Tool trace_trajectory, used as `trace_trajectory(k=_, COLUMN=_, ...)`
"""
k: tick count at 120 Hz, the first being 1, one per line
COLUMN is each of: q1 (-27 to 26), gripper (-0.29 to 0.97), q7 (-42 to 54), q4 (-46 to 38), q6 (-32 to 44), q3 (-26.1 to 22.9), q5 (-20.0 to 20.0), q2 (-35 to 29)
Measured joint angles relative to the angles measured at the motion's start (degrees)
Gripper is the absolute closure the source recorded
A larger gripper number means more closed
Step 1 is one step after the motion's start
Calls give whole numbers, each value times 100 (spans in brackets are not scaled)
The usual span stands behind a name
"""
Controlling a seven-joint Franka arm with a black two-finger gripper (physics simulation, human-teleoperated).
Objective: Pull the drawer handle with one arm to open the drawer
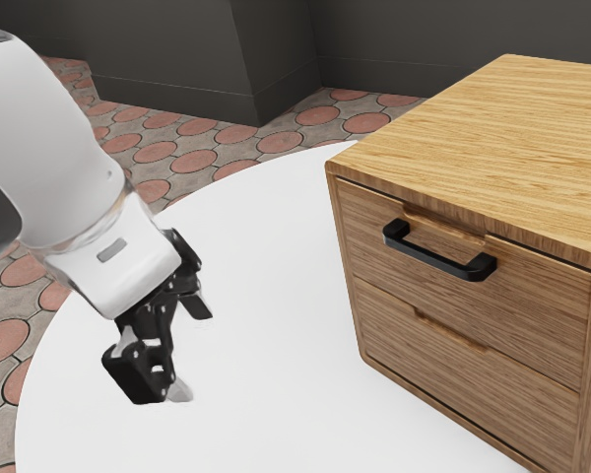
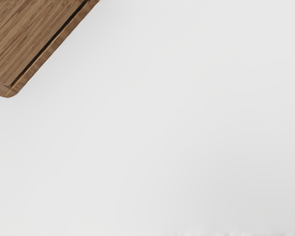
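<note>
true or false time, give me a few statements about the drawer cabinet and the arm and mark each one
1. The black handle is on the upper drawer. True.
2. The gripper is at the handle. False: it hangs low over the white table, well to the exterior view's left of the cabinet.
3. The upper drawer is pulled far out. False: its front sits flush with the cabinet's face.
4. The cabinet stands on the white table. True.

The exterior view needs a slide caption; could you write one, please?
Gripper hovers over the white table, apart from the black drawer handle.
</note>
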Motion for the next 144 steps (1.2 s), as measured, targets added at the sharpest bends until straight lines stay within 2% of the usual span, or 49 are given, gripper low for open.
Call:
trace_trajectory(k=5, q1=89, gripper=0, q7=355, q4=27, q6=9, q3=-150, q5=-14, q2=23)
trace_trajectory(k=28, q1=-574, gripper=0, q7=1902, q4=137, q6=30, q3=-264, q5=-171, q2=84)
trace_trajectory(k=53, q1=-626, gripper=0, q7=3119, q4=855, q6=43, q3=-247, q5=-232, q2=690)
trace_trajectory(k=68, q1=-644, gripper=0, q7=3652, q4=1098, q6=57, q3=-326, q5=-520, q2=873)
trace_trajectory(k=81, q1=-623, gripper=0, q7=3976, q4=1133, q6=107, q3=-396, q5=-841, q2=885)
trace_trajectory(k=105, q1=-542, gripper=0, q7=4409, q4=1056, q6=518, q3=-433, q5=-1181, q2=923)
trace_trajectory(k=144, q1=-565, gripper=0, q7=4253, q4=948, q6=956, q3=-448, q5=-1277, q2=920)
